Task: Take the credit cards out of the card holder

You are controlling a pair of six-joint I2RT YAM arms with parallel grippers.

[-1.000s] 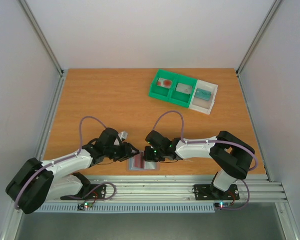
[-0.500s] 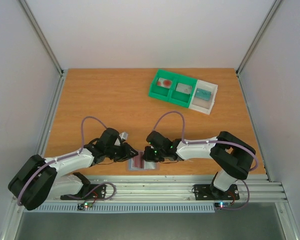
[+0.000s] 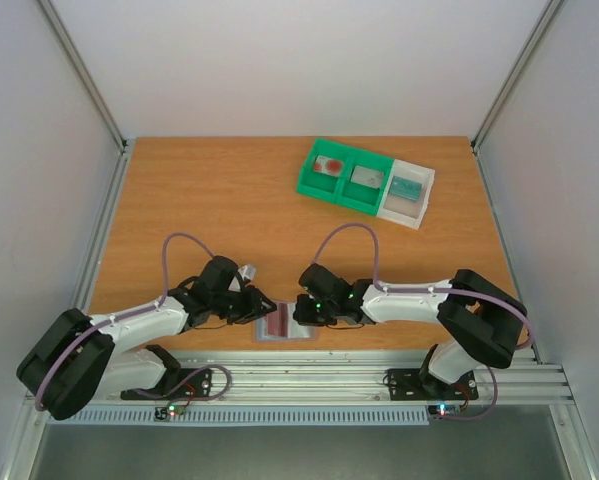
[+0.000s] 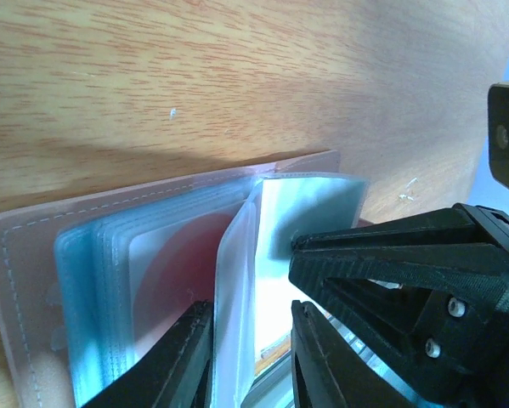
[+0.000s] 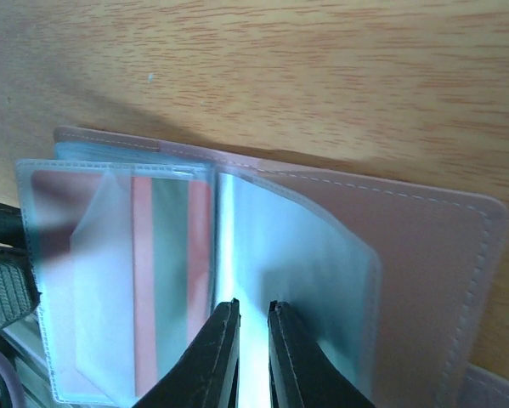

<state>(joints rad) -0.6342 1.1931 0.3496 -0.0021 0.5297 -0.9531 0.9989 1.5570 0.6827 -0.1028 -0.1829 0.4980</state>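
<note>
Card holder (image 3: 287, 324) open, near edge of table (image 3: 219, 200)

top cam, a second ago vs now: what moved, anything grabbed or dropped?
The right arm's elbow swung out to the right and toward the near edge. The right gripper shifted slightly the same way. The left gripper barely moved. Both remain at the card holder, and no grab or release shows from above. The card holder and the green and white tray stayed put.
</note>
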